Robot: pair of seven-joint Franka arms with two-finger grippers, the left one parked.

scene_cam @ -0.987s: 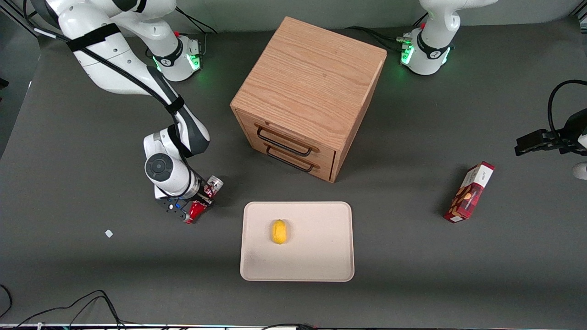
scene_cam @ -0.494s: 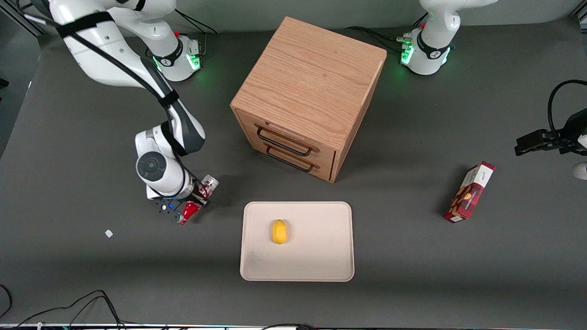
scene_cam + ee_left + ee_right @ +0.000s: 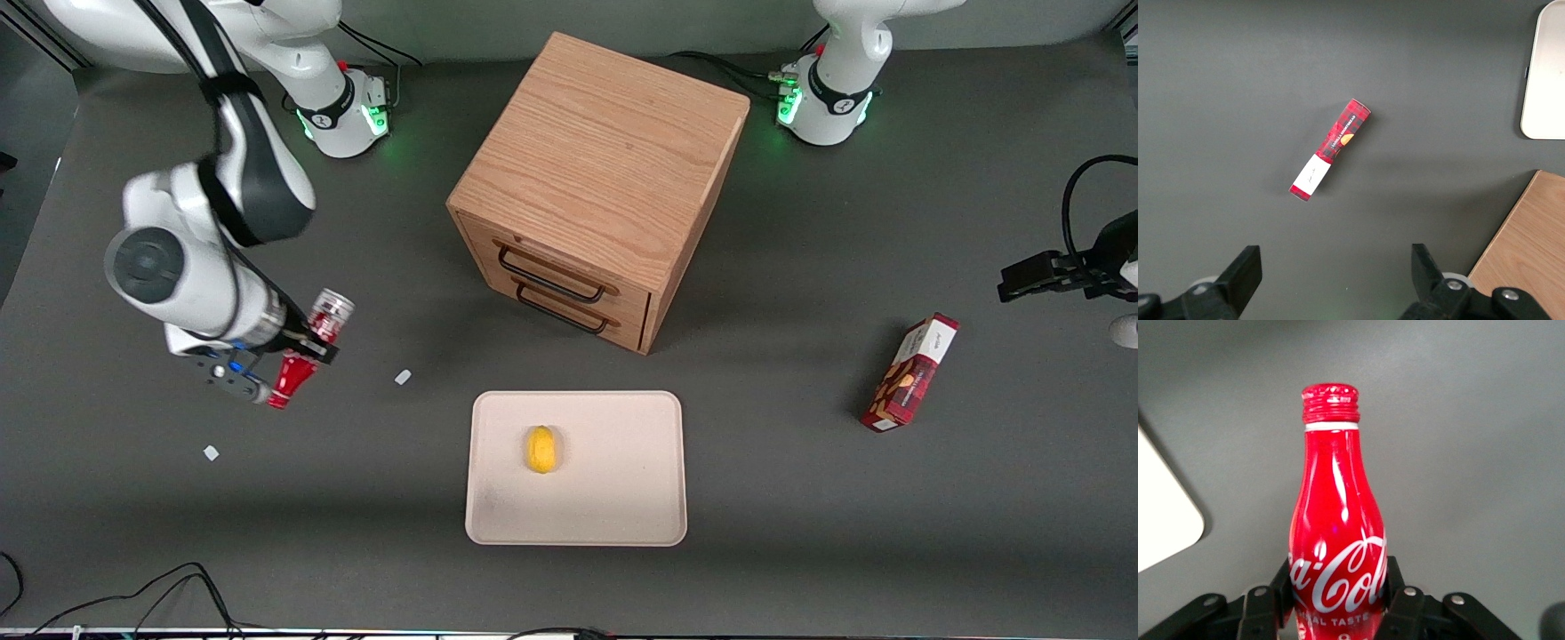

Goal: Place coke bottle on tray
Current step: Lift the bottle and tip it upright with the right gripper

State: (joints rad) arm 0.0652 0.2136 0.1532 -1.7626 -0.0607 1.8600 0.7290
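Observation:
My right gripper [image 3: 298, 348] is shut on the coke bottle [image 3: 307, 349], a slim red bottle with a white script logo [image 3: 1337, 540]. It hangs in the air above the dark table, toward the working arm's end, with its red cap pointing at the front camera and its silver base away from it. The black fingers [image 3: 1397, 583] press the bottle's body on both sides. The cream tray [image 3: 613, 498] lies flat on the table, apart from the bottle, nearer the table's middle and nearer the front camera than the cabinet. One rounded tray corner [image 3: 1168, 520] shows in the right wrist view.
A yellow lemon-like fruit [image 3: 540, 449] lies on the tray. The wooden drawer cabinet [image 3: 597, 178] stands at the table's middle. A red snack box [image 3: 909, 372] lies toward the parked arm's end. Two small white scraps [image 3: 403, 377] [image 3: 211, 452] lie on the table near the bottle.
The gripper has risen from the table with the bottle and moved toward the working arm's end, away from the tray. A white scrap now shows where the bottle had been.

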